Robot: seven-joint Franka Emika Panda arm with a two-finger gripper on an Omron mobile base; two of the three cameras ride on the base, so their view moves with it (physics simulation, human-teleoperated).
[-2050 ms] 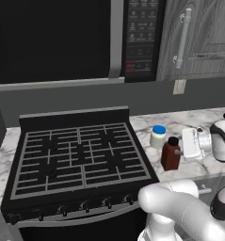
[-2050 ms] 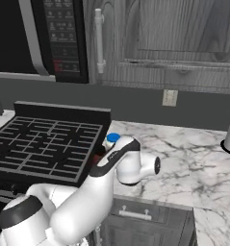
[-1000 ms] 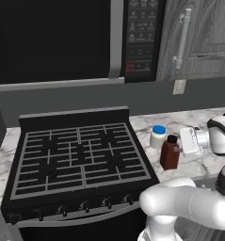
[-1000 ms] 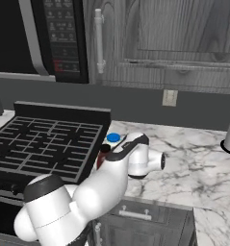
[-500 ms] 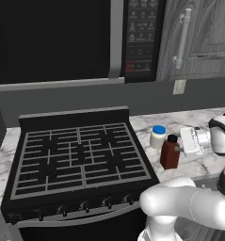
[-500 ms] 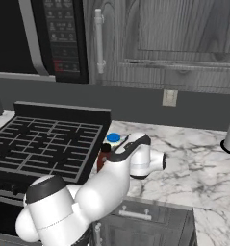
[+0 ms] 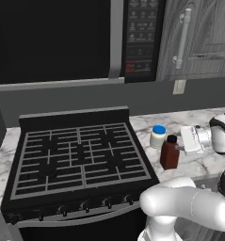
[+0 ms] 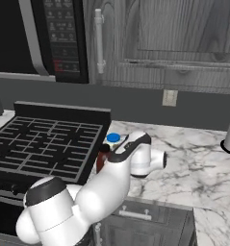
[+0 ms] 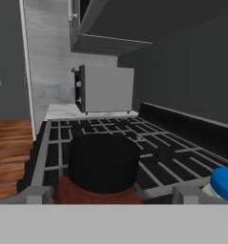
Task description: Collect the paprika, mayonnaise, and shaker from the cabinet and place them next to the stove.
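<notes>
Tool backed off, spread, paprika just ahead

Black microwave overhead, white wall outlet beside it

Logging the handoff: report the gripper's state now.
Gripper: open, fingers either side of the paprika on the counter by the stove; not gripping it.

Paprika black cap up close between spread claw tips; stove behind, mayonnaise lid right
</notes>
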